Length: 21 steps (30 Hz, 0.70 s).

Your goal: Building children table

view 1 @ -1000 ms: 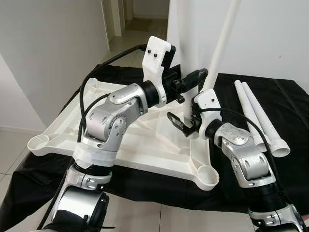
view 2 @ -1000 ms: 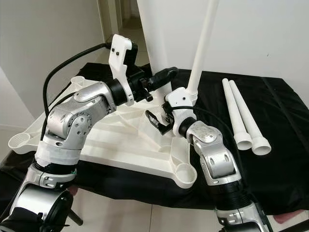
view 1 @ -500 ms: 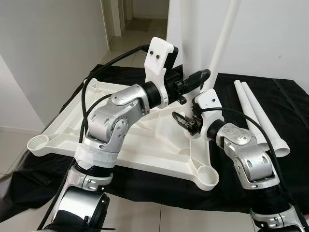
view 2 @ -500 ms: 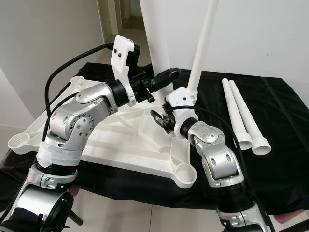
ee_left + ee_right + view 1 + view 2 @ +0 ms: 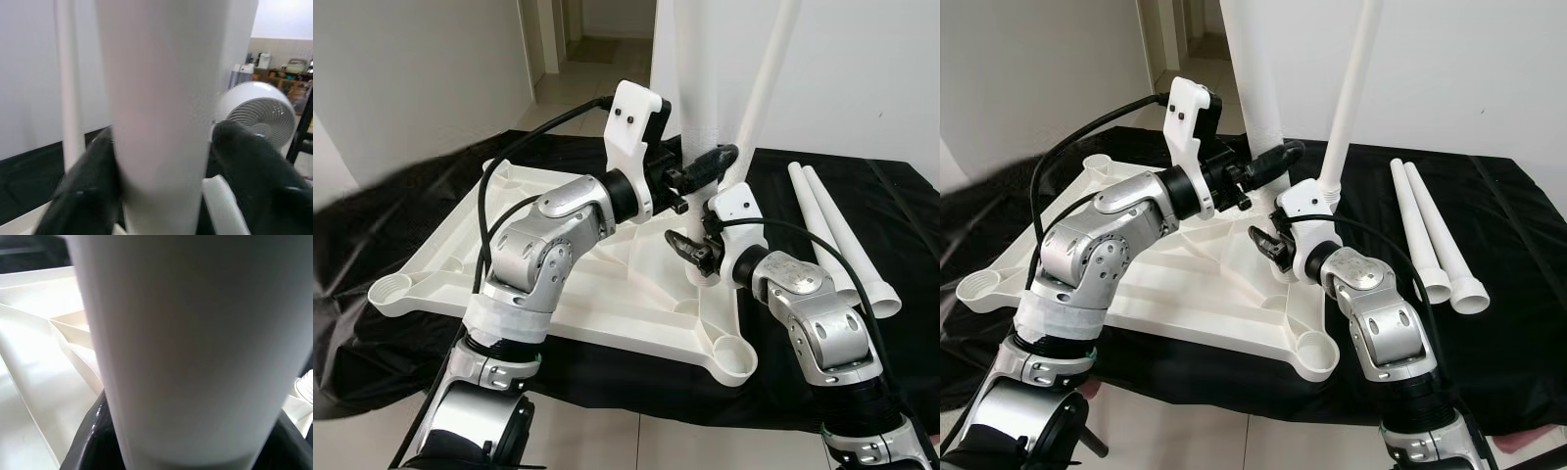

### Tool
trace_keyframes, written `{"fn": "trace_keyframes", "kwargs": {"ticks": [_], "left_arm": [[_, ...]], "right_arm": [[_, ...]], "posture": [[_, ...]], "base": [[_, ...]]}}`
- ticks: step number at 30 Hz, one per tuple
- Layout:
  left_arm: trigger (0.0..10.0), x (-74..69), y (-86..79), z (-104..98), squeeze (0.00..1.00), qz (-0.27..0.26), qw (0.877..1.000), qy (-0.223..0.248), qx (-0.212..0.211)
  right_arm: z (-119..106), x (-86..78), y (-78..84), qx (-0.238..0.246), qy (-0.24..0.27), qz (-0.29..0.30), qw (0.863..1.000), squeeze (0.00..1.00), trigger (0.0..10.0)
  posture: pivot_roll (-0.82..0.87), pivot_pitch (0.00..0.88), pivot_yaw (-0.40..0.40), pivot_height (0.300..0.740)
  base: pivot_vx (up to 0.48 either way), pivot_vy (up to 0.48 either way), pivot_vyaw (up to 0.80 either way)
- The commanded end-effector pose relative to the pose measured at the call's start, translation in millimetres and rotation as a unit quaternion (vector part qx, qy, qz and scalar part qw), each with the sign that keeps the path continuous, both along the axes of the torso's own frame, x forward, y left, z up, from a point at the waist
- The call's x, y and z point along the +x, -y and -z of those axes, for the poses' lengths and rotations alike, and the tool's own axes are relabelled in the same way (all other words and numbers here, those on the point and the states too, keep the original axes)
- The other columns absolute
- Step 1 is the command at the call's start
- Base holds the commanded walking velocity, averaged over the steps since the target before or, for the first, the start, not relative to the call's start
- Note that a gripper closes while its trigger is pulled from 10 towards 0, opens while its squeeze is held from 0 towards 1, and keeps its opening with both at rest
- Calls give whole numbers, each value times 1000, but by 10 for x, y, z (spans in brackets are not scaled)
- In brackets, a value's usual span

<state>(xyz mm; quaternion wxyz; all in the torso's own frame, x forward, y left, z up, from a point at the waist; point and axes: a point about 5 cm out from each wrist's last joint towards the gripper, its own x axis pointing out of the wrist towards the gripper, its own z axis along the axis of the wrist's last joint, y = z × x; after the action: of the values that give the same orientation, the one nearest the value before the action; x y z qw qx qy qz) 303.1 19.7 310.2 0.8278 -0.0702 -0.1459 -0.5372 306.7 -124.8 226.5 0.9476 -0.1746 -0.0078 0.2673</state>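
Observation:
A white tabletop [image 5: 440, 264] lies upside down on a black cloth, with round sockets at its corners. A thick white table leg [image 5: 1253, 78] stands upright over the tabletop's right side. My left gripper [image 5: 1271, 164] is shut on this leg from the left, and its fingers [image 5: 93, 176] press both sides of it. Below it, my right gripper [image 5: 1268, 245] is closed around the same leg near its foot, with the black fingers [image 5: 88, 440] on either side. A second, thinner-looking leg [image 5: 1351, 88] stands upright just behind, at the far right corner.
Two loose white legs [image 5: 842, 235] lie side by side on the black cloth [image 5: 901, 196] to the right. An open socket [image 5: 734, 354] sits at the near right corner, another [image 5: 391, 291] at the near left. A white wall rises behind; a corridor opens at the back left.
My right gripper has closed around the leg's lower part. The left gripper stays on the leg. The black cloth at the far left has shifted and looks blurred.

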Motion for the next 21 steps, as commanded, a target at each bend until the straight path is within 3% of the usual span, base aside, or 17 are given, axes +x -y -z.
{"fn": "trace_keyframes", "kwargs": {"ticks": [1, 4, 12, 13, 21], "left_arm": [[10000, -94, 26, -64, 1000, 40, 999, 21, -4], [10000, -111, 8, -47, 1000, 44, 999, 11, -12], [10000, -74, -42, 28, 1000, 11, 1000, 10, 6], [10000, -32, -77, 50, 0, -15, 1000, 9, 6], [10000, 72, -228, 200, 0, -95, 995, -15, -10]], "right_arm": [[79, 10, -2, 7, -16, 7, 1000, 0, 10000], [152, 43, 11, 57, -25, 38, 997, 0, 10000], [200, 63, 39, 85, -27, 70, 994, 0, 10000], [204, 79, 62, 94, -21, 87, 992, 0, 10000], [236, 146, 186, 140, 2, 162, 977, 0, 10000]], "posture": [[-21, 0, 5, 740], [-20, 0, 12, 740], [-19, 0, 18, 740], [-19, 0, 23, 740], [-20, 0, 41, 740]], "base": [[0, 0, 0], [0, 0, 0], [0, 0, 0], [0, 0, 0], [0, 0, 0]]}}
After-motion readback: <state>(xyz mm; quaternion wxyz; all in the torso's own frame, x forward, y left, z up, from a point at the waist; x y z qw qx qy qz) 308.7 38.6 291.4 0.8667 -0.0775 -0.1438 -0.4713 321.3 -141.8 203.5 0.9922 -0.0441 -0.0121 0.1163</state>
